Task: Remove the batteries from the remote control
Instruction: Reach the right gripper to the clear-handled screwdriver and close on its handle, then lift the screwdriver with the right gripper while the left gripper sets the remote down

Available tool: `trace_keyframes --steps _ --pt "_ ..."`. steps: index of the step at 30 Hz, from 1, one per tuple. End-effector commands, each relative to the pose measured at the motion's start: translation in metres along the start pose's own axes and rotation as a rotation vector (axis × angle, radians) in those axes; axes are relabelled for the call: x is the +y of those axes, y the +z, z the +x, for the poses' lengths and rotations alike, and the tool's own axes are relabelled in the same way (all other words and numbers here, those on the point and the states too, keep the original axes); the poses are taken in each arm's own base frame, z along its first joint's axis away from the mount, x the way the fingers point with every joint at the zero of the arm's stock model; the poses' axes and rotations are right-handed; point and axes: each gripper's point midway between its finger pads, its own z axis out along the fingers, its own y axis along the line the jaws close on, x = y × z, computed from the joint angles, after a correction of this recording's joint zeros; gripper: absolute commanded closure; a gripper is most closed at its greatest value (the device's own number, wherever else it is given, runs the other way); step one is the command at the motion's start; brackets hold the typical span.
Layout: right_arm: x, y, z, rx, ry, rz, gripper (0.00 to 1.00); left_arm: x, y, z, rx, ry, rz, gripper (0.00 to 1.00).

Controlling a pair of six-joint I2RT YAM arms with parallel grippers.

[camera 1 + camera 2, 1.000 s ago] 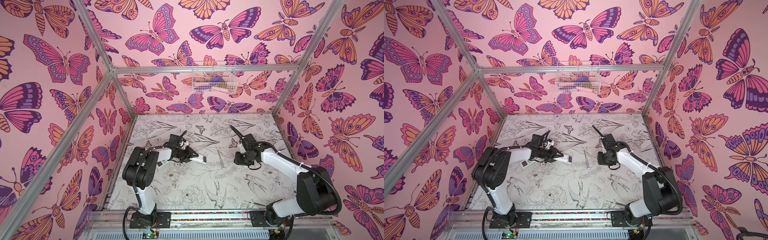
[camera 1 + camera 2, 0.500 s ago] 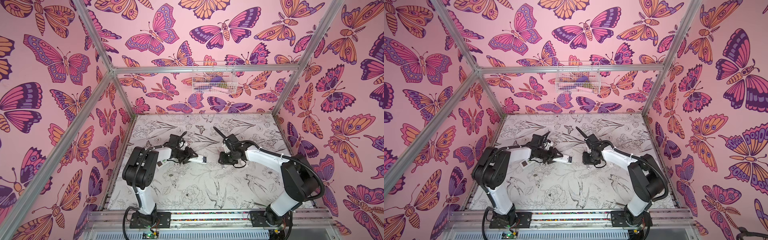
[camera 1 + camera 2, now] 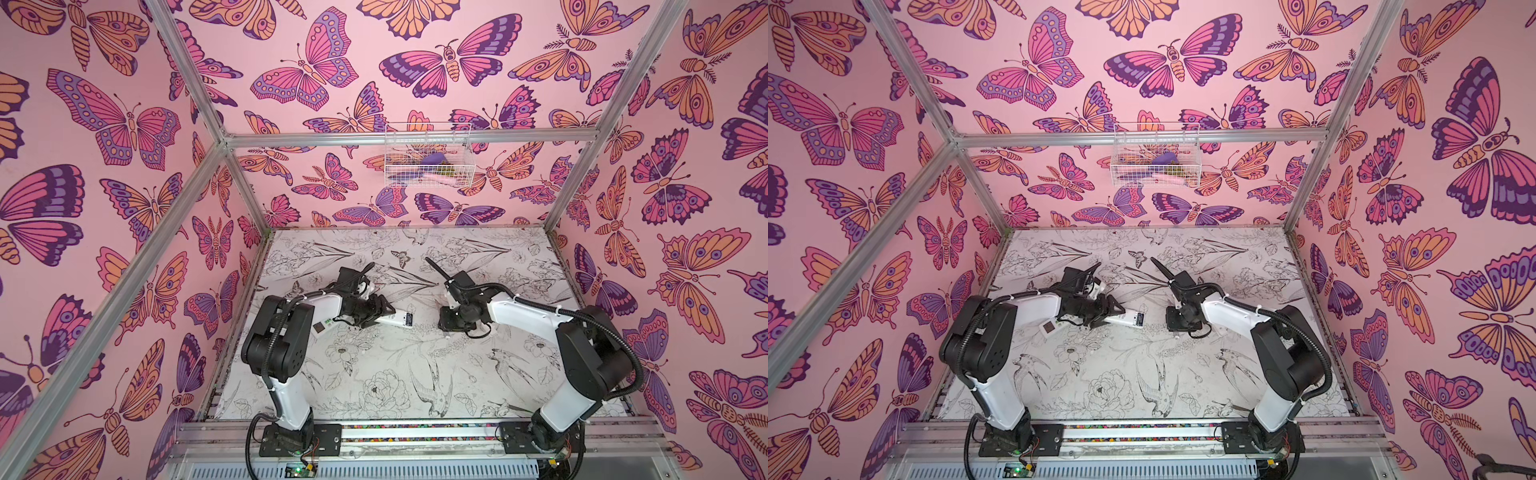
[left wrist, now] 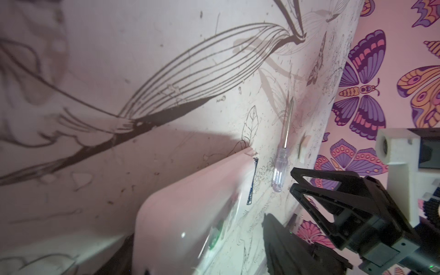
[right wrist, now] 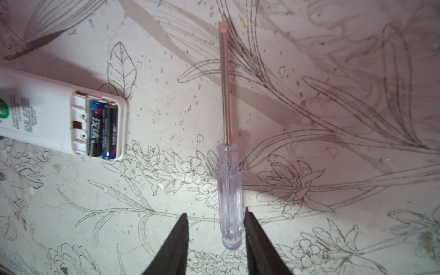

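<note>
The batteries (image 5: 102, 129) sat in the remote's (image 5: 47, 114) open bay just beyond the loosely spread left pincer (image 3: 384, 316), while the right pincer (image 5: 215, 212), half-open, straddled the screwdriver (image 5: 229, 190) handle, apparently needing to close before prying them out.

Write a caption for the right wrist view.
Open right gripper straddles the clear handle of a screwdriver on the table; the nearby remote shows two batteries in its open compartment.

Robot test cell in a laboratory. An aluminium frame (image 3: 374, 137) carries walls (image 3: 104, 208) printed with butterflies, and the surface (image 3: 374, 365) bears a line-drawn floral print. A left arm (image 3: 286, 395) and a right arm (image 3: 565, 407) are bolted to a front rail (image 3: 415, 432). A wire basket (image 3: 395, 145) hangs on the back wall.
</note>
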Motion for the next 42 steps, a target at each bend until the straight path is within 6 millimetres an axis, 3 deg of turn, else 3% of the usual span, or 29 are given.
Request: trace_keyframes --steps 1,10,16,19,28,38,42 --pt "-0.006 0.009 0.008 0.02 -0.025 0.038 0.6 0.018 -0.006 0.006 -0.007 0.002 -0.08 0.24" --pt "-0.012 0.023 0.017 0.057 -0.048 0.074 0.67 0.016 -0.014 0.006 -0.025 0.026 -0.097 0.16" --pt "-0.017 0.027 0.016 0.056 -0.076 0.098 0.74 0.017 -0.029 0.004 -0.075 0.048 -0.122 0.14" --pt "-0.014 0.024 0.012 0.05 -0.107 0.092 0.78 0.007 -0.044 -0.004 -0.117 0.077 -0.104 0.13" --pt "0.022 -0.016 -0.009 -0.05 -0.294 -0.074 0.87 -0.041 -0.085 -0.022 -0.206 0.338 -0.022 0.02" --pt "0.07 -0.066 -0.016 -0.225 -0.5 -0.326 0.93 -0.095 -0.126 -0.017 -0.199 0.55 0.178 0.02" --pt "0.077 -0.079 -0.021 -0.308 -0.597 -0.294 0.95 -0.099 -0.134 -0.017 -0.198 0.501 0.207 0.05"
